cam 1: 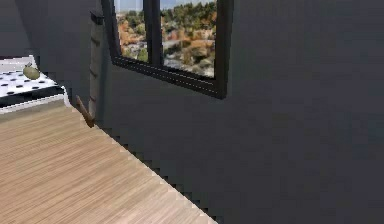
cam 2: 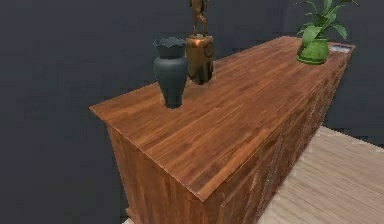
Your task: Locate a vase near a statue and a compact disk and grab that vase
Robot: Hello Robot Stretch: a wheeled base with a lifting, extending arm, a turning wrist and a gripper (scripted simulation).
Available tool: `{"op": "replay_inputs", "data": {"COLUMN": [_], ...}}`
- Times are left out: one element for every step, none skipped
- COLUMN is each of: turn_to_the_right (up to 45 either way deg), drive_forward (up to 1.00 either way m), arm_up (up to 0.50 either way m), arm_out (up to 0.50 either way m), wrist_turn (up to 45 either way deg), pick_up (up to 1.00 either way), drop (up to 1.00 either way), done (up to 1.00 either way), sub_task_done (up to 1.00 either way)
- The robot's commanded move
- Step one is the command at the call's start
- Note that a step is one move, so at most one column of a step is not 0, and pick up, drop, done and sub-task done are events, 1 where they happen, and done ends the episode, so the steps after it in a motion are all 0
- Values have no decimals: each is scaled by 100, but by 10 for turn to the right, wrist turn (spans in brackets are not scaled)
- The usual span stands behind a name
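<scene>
Vase (cam 2: 171, 68) — dark teal, upright on wooden sideboard (cam 2: 245, 120), beside bronze statue (cam 2: 200, 55)

The forward view looks ahead and somewhat down along a dark wall (cam 1: 300, 130) that runs from the near right off to a window (cam 1: 170, 40) at upper centre. Pale plank floor (cam 1: 70, 170) fills its lower left, and a bed's (cam 1: 25, 85) corner shows far off at the left edge.

The arm side view looks steeply down from close by onto a wooden sideboard (cam 2: 230, 110). The sideboard's near corner sits low in the frame and its far right corner reaches a potted plant (cam 2: 318, 35). At the back edge, the top of the frame cuts off a statue (cam 2: 200, 50).

Both views take in dark wall and plank floor; whether it is the same stretch cannot be told.
</scene>
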Motion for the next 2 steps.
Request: {"op": "replay_inputs", "data": {"turn_to_the_right": [0, 0], "drive_forward": [0, 0], "arm_up": [50, 38], "arm_out": [0, 0], "wrist_turn": [0, 0], "pick_up": [0, 0], "drop": [0, 0], "done": [0, 0], "sub_task_done": [0, 0]}}
